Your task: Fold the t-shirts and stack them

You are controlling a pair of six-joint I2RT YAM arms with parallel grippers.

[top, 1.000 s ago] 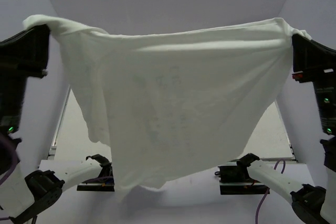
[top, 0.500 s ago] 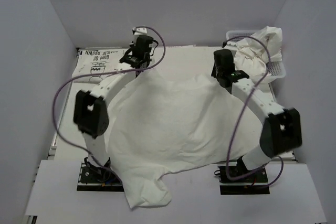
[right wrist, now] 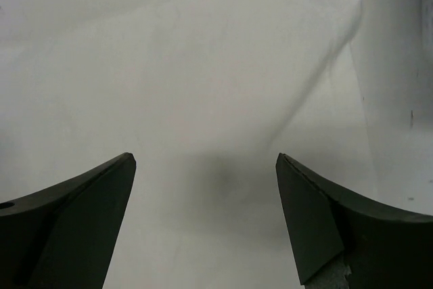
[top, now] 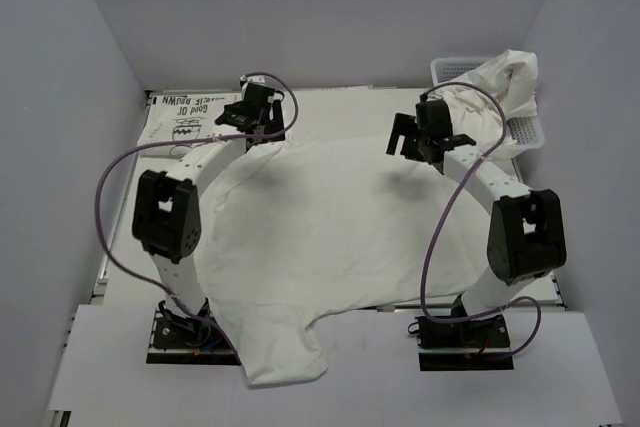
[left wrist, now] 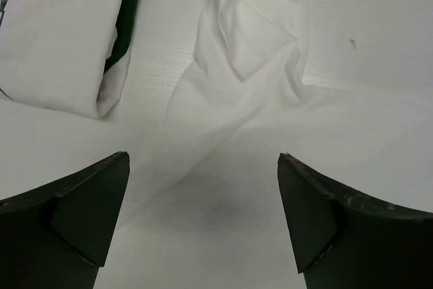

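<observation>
A large white t-shirt [top: 320,237] lies spread over the middle of the table, a flap at its near left drooping past the near edge. My left gripper [top: 245,112] hovers open above the shirt's far left corner, where the cloth [left wrist: 250,52] is bunched. My right gripper [top: 405,137] hovers open above the far right corner. In the wrist views both pairs of jaws, left [left wrist: 203,160] and right [right wrist: 205,160], stand wide apart with only flat cloth [right wrist: 203,86] beneath them. A folded white t-shirt with black lettering [top: 185,117] rests at the far left, a dark layer [left wrist: 125,18] showing at its edge.
A white mesh basket [top: 525,132] stands at the far right, with crumpled white t-shirts [top: 495,92] heaped in it. White walls close in the table on the left, the back and the right. Purple cables loop along both arms.
A second ago both grippers held the shirt up high by its corners. They have since swung it down flat on the table, let go and opened wide.
</observation>
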